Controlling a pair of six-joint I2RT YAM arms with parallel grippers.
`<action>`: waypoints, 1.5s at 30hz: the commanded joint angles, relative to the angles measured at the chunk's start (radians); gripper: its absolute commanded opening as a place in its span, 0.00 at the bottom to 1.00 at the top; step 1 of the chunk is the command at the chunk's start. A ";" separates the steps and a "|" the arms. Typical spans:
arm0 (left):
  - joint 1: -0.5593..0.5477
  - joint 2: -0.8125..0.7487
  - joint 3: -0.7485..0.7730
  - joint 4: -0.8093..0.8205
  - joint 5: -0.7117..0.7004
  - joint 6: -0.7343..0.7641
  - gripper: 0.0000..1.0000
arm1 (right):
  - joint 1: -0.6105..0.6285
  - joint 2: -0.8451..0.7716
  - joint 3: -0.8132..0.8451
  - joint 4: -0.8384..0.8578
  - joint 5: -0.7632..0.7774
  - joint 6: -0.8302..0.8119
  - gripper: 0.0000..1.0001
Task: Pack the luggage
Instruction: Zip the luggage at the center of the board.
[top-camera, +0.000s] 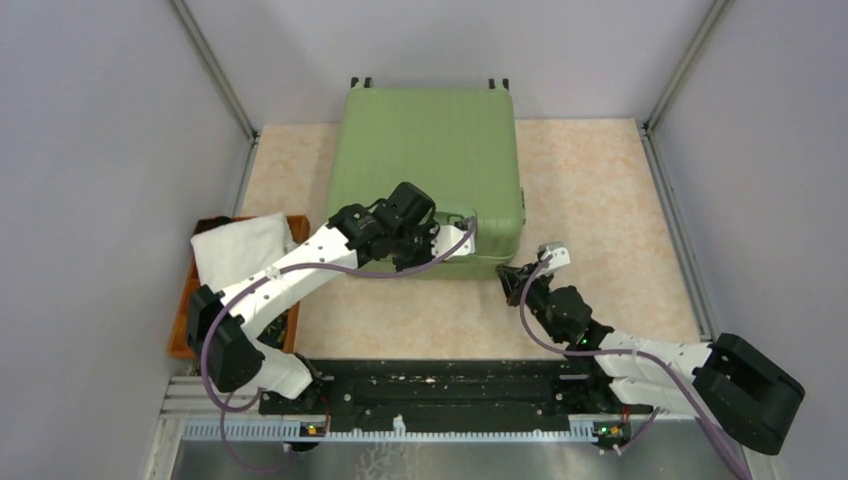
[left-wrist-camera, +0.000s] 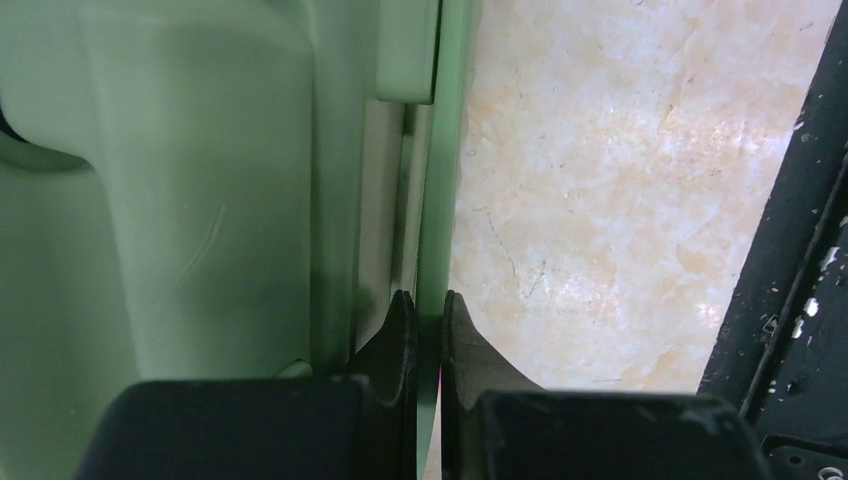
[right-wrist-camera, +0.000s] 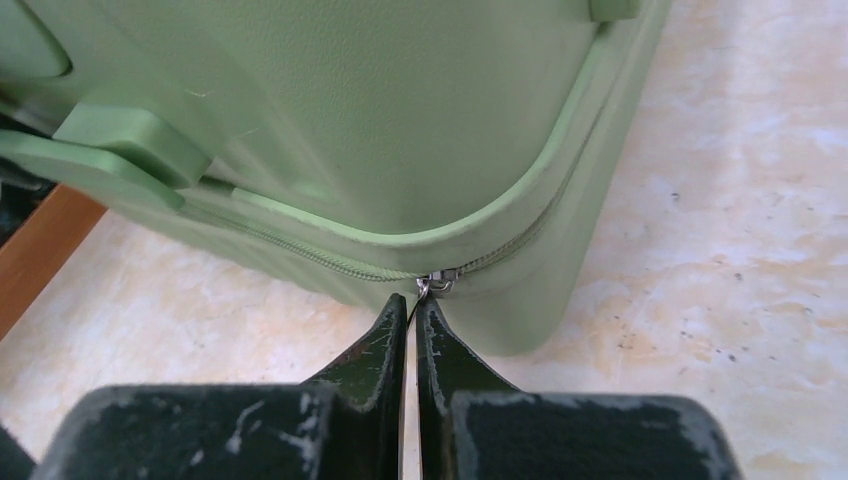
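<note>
The luggage (top-camera: 430, 150) is a light-green ribbed suitcase lying shut on the table. My left gripper (top-camera: 452, 237) (left-wrist-camera: 427, 300) is at its near side, shut on the thin green handle (left-wrist-camera: 443, 150) that runs between the fingers. My right gripper (top-camera: 512, 277) (right-wrist-camera: 412, 303) is at the near right corner of the luggage (right-wrist-camera: 400, 120), shut on the small metal zipper pull (right-wrist-camera: 432, 285). The green zipper (right-wrist-camera: 300, 255) runs left from the pull along the seam. The inside of the luggage is hidden.
A brown tray (top-camera: 183, 318) at the left edge holds a folded white cloth (top-camera: 240, 248). A black rail (top-camera: 450, 385) crosses the near edge between the arm bases. Grey walls close in the beige marbled table (top-camera: 600, 200) on three sides.
</note>
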 joint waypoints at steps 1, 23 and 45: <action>-0.083 -0.022 0.130 0.456 0.140 -0.107 0.00 | 0.070 -0.061 0.071 0.025 -0.134 0.042 0.00; -0.090 -0.130 0.049 0.525 -0.006 0.019 0.00 | -0.071 -0.386 0.017 -0.471 -0.053 0.026 0.00; -0.102 -0.114 0.025 0.559 0.011 0.047 0.00 | 0.096 -0.195 0.102 -0.246 -0.110 -0.056 0.00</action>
